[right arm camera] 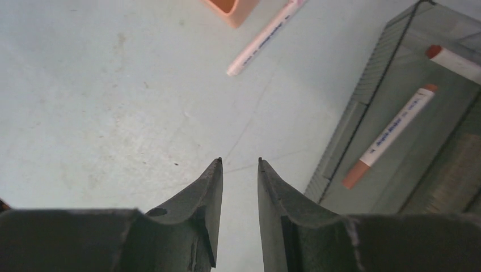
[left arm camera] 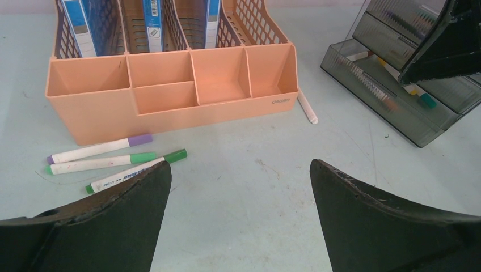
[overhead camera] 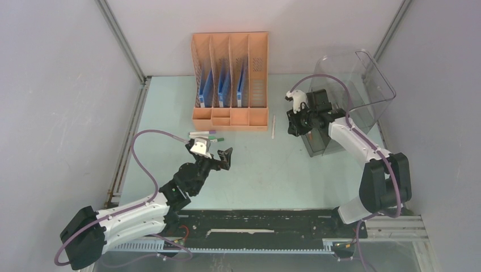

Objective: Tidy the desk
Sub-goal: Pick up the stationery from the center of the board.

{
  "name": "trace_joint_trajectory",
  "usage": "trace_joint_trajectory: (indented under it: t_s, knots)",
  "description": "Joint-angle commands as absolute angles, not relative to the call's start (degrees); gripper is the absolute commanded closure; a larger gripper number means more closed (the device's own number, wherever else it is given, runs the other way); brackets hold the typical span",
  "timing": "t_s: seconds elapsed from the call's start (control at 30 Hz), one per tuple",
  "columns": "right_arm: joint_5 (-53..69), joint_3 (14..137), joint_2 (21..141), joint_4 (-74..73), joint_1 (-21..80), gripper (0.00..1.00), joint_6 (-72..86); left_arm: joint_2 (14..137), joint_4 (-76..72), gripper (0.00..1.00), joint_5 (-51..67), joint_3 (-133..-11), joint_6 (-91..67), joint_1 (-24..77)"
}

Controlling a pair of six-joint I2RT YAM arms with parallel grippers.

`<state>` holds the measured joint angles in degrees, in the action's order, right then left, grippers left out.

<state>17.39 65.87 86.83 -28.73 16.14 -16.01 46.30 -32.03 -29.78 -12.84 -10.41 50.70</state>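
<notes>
Left end effector [left arm camera: 239, 164] wide open, empty, over the desk [overhead camera: 255, 170]. Three markers [left arm camera: 102, 163] at its 10 o'clock, just in front of the orange rack [overhead camera: 230, 76] at the desk's 12. White pen [overhead camera: 273, 127] beside the rack's right corner. Right end effector [right arm camera: 239, 162] narrow gap, gripping nothing. Smoky drawer bin [right arm camera: 351, 130] at its 2 o'clock, orange-tipped marker [right arm camera: 391, 136] inside.

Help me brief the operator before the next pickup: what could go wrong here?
The three markers lie packed together by the orange rack; the wide-open left gripper could catch two or scatter them. The white pen lies beside the rack's corner, so a finger may strike it. The right gripper hangs near the open drawer and could bump it.
</notes>
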Motion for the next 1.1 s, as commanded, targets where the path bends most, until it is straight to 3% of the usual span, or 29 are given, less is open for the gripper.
trace_joint_trajectory:
  t_s: [0.0, 0.5, 1.07]
  knots:
    - [23.51, 68.9, 89.2, -27.64, 15.91, 0.64, -10.78, 45.4, -34.44, 0.0, -30.59, -12.22, -9.24, 50.45]
    - [19.27, 85.53, 112.14, -36.11, 20.1, 0.64, -5.09, 44.56, -35.34, 0.0, -30.55, -11.25, -9.25, 50.47]
    - [10.43, 96.58, 123.58, -36.3, 21.55, 0.59, 3.82, 44.47, -35.73, 0.0, -30.5, -10.98, -9.23, 50.46]
